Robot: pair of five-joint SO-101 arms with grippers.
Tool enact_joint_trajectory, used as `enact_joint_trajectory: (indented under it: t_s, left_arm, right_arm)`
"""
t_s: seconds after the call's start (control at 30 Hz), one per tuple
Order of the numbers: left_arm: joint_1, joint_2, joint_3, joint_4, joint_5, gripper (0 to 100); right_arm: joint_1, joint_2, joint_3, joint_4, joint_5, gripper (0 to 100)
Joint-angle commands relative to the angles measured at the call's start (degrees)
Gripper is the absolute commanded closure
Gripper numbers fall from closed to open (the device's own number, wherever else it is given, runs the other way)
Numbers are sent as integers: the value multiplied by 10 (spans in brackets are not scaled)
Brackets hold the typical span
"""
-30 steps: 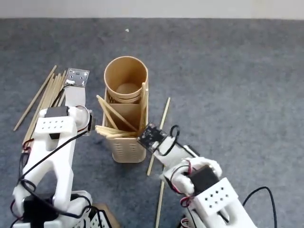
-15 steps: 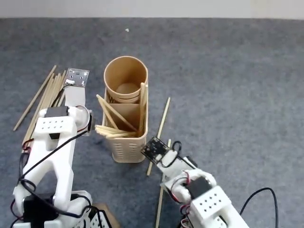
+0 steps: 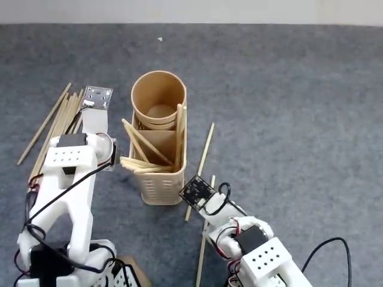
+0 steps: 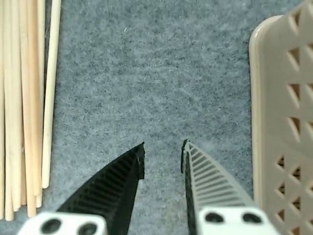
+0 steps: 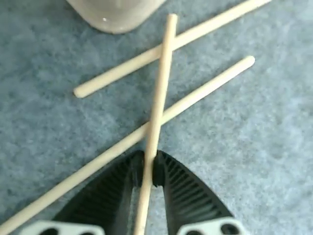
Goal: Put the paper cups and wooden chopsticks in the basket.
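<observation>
Wooden chopstick (image 5: 159, 83) sits pinched in the right gripper (image 5: 148, 169), crossing two others (image 5: 195, 34) on the carpet (image 3: 287, 119) just beside the basket (image 3: 160, 188) — which holds a stack of cups and more sticks (image 3: 143, 148) — while the left gripper (image 4: 163, 147) hangs spread over carpet between basket and loose pile (image 3: 60, 119).

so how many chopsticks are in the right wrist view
3. One chopstick is clamped in the right gripper, crossing over a second chopstick that lies on the carpet. The third chopstick lies on the carpet nearer the basket. More could lie beyond the frame's edge.
</observation>
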Motion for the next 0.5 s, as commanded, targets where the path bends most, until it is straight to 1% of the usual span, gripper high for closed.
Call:
enact_joint_trajectory:
  t_s: [0.0, 0.17, 0.27, 0.37, 0.43, 0.47]
  left_arm:
    - [0, -18, -2, -6, 4, 852]
    - [0, -18, -2, -6, 4, 852]
    - [0, -18, -2, -6, 4, 852]
    - [0, -18, -2, -6, 4, 852]
    - [0, -18, -2, -6, 4, 852]
    - [0, -18, -2, -6, 4, 852]
  right_arm:
    - [44, 0, -41, 11, 6, 994]
    - [196, 0, -211, 60, 7, 994]
    - [263, 0, -319, 61, 7, 994]
    - [285, 0, -407, 58, 4, 994]
    - [280, 2, -462, 51, 0, 994]
    - [263, 1, -487, 34, -17, 993]
